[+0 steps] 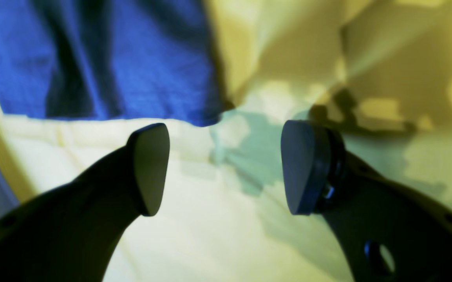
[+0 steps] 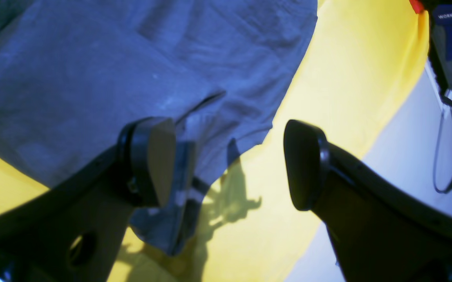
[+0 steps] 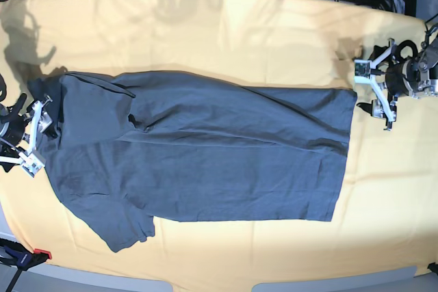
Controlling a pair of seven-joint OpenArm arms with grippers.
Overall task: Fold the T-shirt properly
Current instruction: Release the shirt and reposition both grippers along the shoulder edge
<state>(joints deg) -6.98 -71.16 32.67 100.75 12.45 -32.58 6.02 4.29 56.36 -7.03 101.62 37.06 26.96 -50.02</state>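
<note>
Base view shows the T-shirt point(image 3: 205, 148), its far side folded over toward the middle, on the yellow cloth point(image 3: 226, 32) that covers the desk, lengthwise between the desk's left and right edges. Its hem lies toward the right edge, its collar and sleeves toward the left edge. One sleeve reaches toward the near left corner. This partly folded layout gives both arms access to opposite ends of the garment, which suits a further fold.

The left tool point(image 3: 378, 90) hovers just off the hem corner near the right edge. Its jaws stand partly apart and hold nothing (the left wrist view shows only bare cloth between the pads). The right tool point(image 3: 29, 138) sits at the collar end near the left edge, wide open and also empty. In the right wrist view, one pad is over the shirt fabric and the other is over the yellow cloth, so the jaws appear to straddle the garment's edge, probably in preparation for a pinch.
</note>
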